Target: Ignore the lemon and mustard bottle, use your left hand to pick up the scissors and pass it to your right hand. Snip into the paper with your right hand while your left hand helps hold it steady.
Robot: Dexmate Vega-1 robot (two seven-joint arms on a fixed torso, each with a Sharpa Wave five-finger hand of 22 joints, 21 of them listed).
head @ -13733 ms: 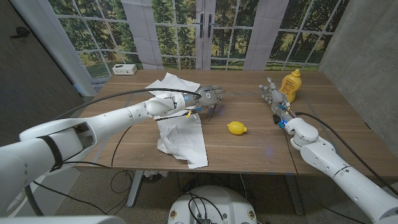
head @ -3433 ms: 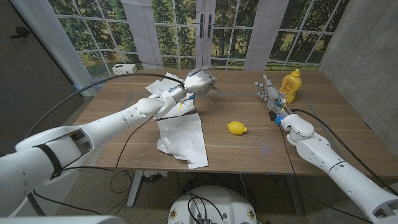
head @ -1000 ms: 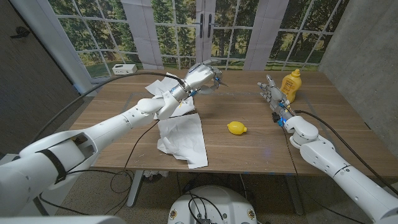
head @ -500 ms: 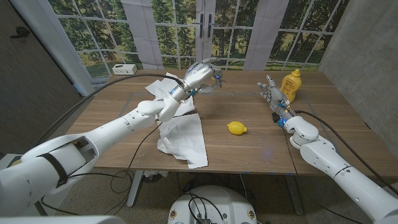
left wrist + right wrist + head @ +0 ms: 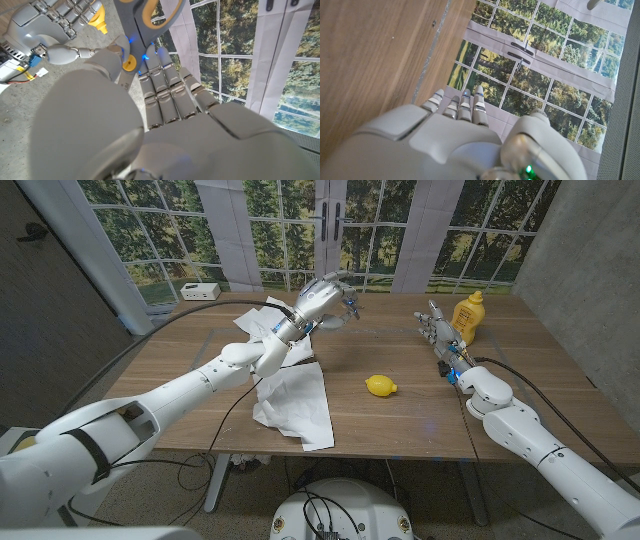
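Head view shows your left hand (image 5: 322, 298) raised above the table's (image 5: 400, 415) far side, pinching the scissors (image 5: 150, 22) between thumb and fingers. Your right hand (image 5: 436, 330) waits empty, fingers extended, beside the mustard bottle (image 5: 466, 313). The paper (image 5: 292, 395) lies below your left arm, the lemon (image 5: 380, 386) just beside it.

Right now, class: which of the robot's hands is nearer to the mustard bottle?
The right. The right hand stands just beside the mustard bottle; the left hand is raised over the table's far middle, holding the scissors.
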